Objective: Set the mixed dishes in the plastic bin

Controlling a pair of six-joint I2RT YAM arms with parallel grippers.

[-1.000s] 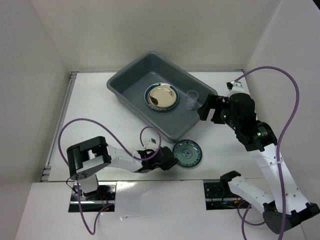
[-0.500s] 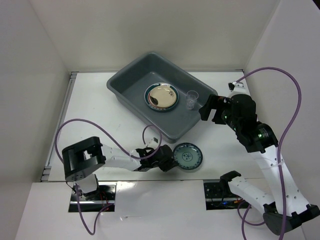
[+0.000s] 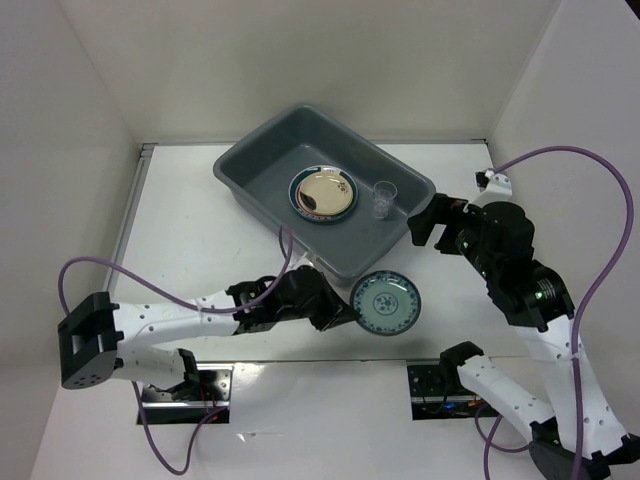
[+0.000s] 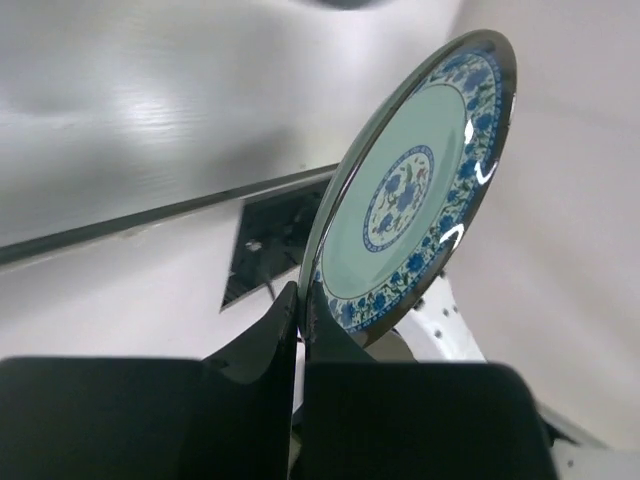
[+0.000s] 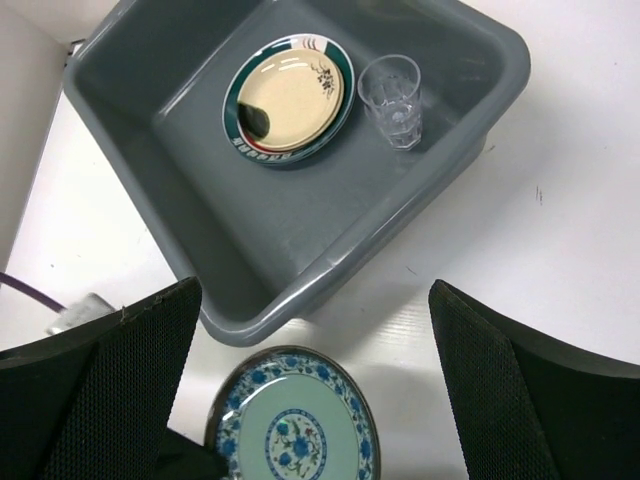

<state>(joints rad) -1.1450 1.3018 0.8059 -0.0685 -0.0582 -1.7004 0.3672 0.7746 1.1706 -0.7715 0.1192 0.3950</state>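
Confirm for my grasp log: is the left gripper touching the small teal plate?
Touching. In the left wrist view the left gripper pinches the teal plate by its lower rim.

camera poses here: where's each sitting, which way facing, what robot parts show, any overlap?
Top external: above and behind the arms, facing down onto the table; both show, left gripper shut on the teal patterned plate, right gripper open.
Left wrist: behind the left fingers, facing along them at that tilted plate.
Right wrist: over the table, facing down into the grey bin between the right fingers.
Shared: top and right wrist both show plate, bin, clear cup.
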